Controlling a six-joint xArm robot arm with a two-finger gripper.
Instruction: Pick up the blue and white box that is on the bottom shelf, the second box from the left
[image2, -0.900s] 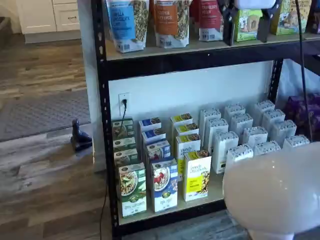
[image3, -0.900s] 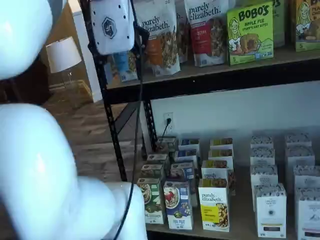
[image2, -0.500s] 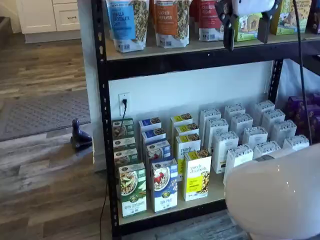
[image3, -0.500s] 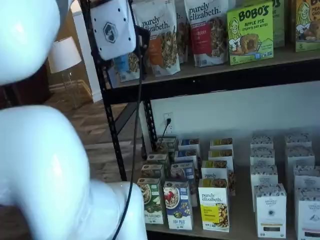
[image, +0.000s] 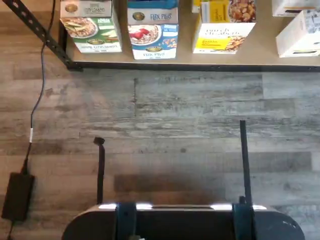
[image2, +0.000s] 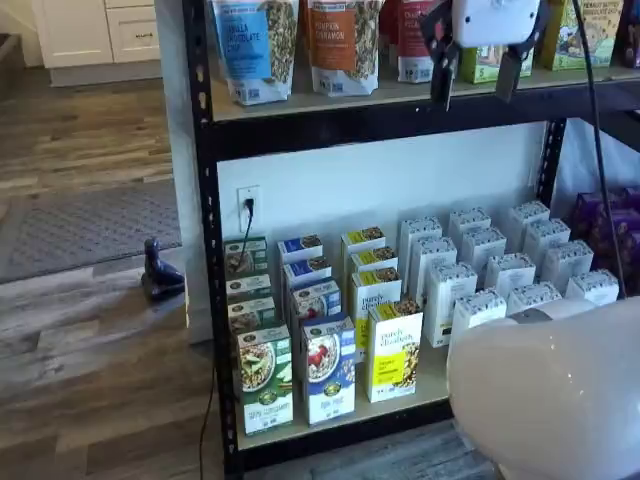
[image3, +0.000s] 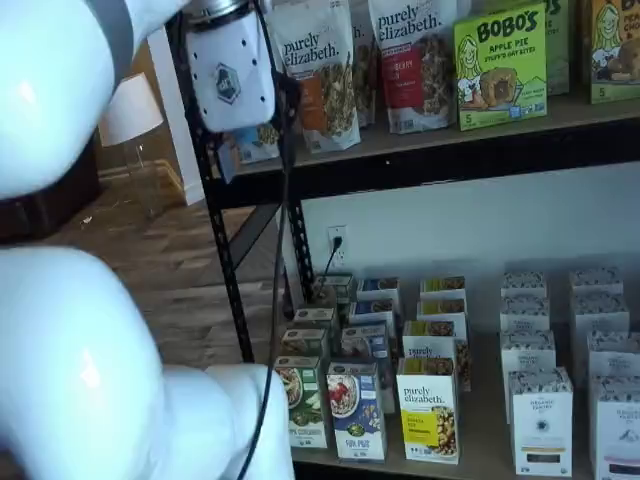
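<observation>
Blue-topped, the box (image2: 328, 368) stands at the front of the bottom shelf (image2: 300, 432) between green and yellow neighbours, so we should bring the tool (image2: 471, 72), wide apart and empty up by the upper shelf, down squarely over its narrow sides.

Up on the higher shelf, the granola bags (image3: 320, 70) read "purely elizabeth." and the green box (image3: 500, 65) says "BOBO'S APPLE PIE". Down on the bottom shelf (image3: 480, 440), the yellow-and-white box (image3: 429, 410) also carries "purely elizabeth."; print on the blue and white box (image3: 356, 410) reads "FLAX PLUS".
</observation>
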